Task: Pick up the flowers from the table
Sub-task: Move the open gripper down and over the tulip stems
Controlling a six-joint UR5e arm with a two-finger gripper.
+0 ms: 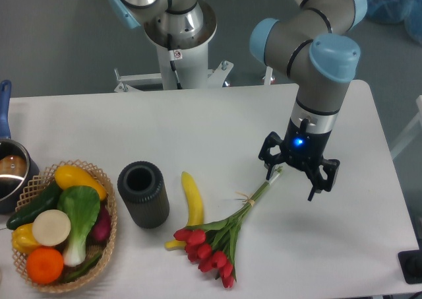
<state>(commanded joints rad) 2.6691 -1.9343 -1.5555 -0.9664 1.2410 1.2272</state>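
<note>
A white table (217, 124) fills the view before a grey floor. The flowers (221, 243) lie near its front edge, red heads toward the front, stems running up right. The gripper (295, 180) hangs over the stem tips with its fingers spread apart. Just left lie a banana (192, 200), a dark cylinder (143, 195) and a wicker basket (109, 206) of vegetables.

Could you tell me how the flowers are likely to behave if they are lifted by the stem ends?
The flowers would probably droop at the heavier blossom end, since the open claw hovers at the thin stem tips. The tie should keep them together. The slim stems may slip or bruise under a hard grip.
</note>
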